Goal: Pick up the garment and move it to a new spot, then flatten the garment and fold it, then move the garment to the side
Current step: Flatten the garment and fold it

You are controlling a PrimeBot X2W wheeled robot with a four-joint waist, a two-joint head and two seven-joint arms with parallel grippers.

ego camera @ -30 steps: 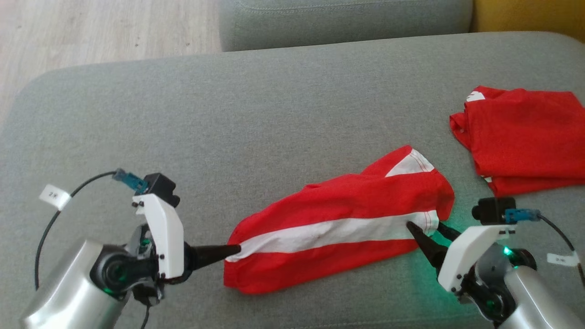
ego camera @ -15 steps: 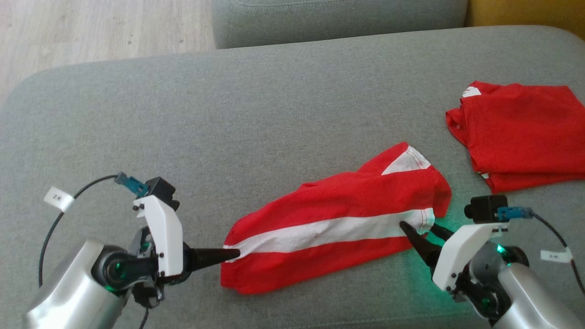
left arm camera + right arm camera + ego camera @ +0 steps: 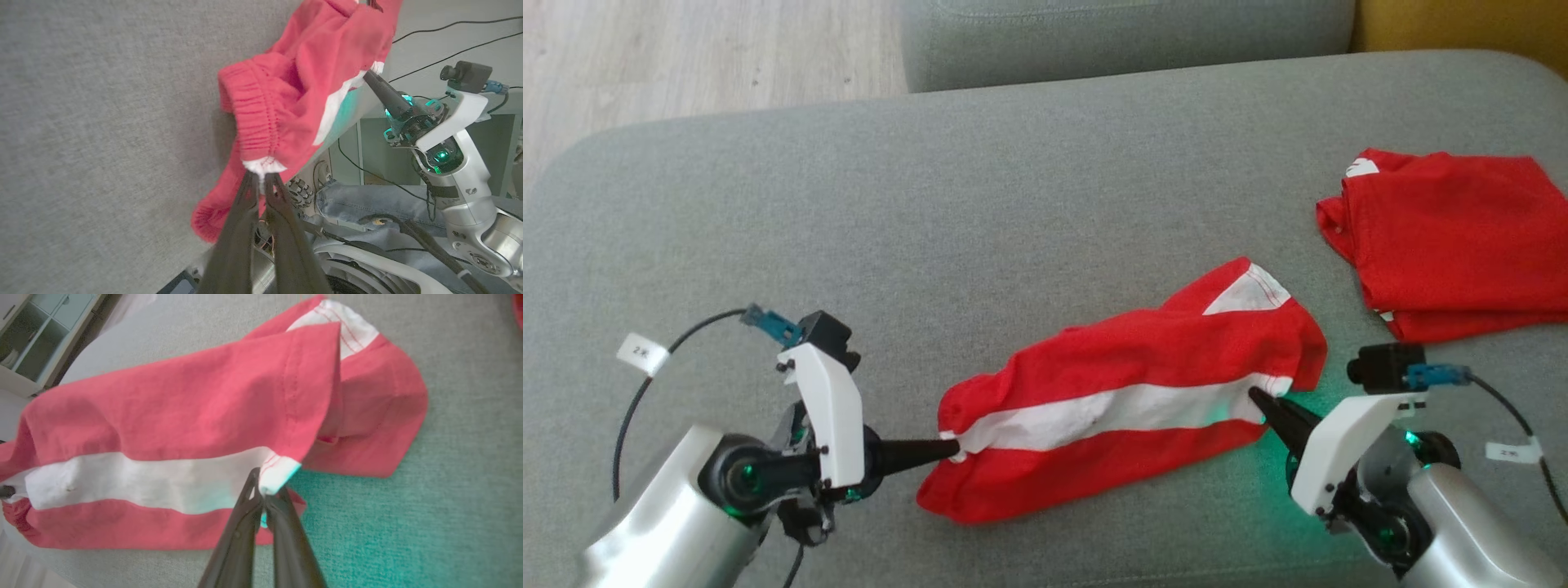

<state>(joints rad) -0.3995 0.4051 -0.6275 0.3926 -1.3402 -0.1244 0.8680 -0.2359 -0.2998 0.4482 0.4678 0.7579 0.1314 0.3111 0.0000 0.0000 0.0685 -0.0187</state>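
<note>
Garment (image 3: 1127, 408): red shorts with a white stripe, lying near the front edge of the sofa cushion (image 3: 1013, 204), right of centre. Left tool (image 3: 954, 447) pinched closed on the waistband end. Right tool (image 3: 1254, 394) pinched closed on the hem end. Step: pickup. Next, probably: raise both ends together, cloth kept taut.

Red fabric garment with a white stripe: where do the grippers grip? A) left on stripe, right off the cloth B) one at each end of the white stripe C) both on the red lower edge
B: the left gripper is shut on the stripe's gathered end of the red fabric garment with a white stripe, the right gripper on the stripe's opposite end.
</note>
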